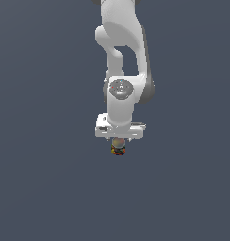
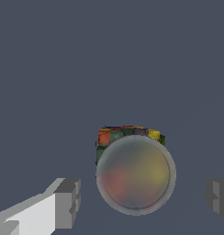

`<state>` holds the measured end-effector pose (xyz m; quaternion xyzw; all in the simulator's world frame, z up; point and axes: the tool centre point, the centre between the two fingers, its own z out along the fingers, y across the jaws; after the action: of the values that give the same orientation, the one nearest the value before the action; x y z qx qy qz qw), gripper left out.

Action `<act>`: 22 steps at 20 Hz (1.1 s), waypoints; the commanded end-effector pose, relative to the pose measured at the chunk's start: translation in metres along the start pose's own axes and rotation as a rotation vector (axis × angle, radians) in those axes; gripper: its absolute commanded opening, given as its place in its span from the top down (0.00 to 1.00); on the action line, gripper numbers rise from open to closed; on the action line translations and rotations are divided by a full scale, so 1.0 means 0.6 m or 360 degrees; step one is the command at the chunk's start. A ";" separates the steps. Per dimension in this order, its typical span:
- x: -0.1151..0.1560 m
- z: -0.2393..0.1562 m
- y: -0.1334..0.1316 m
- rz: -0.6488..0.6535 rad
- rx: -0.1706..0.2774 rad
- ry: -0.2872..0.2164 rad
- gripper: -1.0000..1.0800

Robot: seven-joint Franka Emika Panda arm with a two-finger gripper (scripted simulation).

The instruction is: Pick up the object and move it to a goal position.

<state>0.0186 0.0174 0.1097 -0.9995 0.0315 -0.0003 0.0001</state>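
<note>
The object (image 1: 118, 149) is a small speckled jar in red, yellow, orange and dark patches with a round grey-tan lid (image 2: 135, 174). In the exterior view it stands on the dark floor directly under the white gripper (image 1: 119, 139), its lid partly covered by the hand. The wrist view looks down on the object (image 2: 130, 136) between the two grey fingertips (image 2: 68, 203), which stand wide apart on either side with clear gaps to the lid. The gripper (image 2: 143, 198) is open and touches nothing.
The flat dark blue-grey floor (image 1: 46, 188) fills both views. The white arm (image 1: 121, 56) rises straight up behind the gripper. No other object or goal marker shows.
</note>
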 end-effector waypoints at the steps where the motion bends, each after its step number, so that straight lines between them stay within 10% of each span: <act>1: 0.000 0.000 0.000 0.0000 0.0000 0.0000 0.04; 18: 0.000 0.086 -0.001 0.0002 0.0000 -0.0001 0.04; 19: 0.000 0.086 -0.001 0.0002 0.0000 -0.0001 1.00; 22: 0.000 0.086 -0.001 0.0002 0.0000 -0.0001 1.00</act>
<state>0.0177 0.0182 0.0587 -0.9995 0.0321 0.0007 0.0000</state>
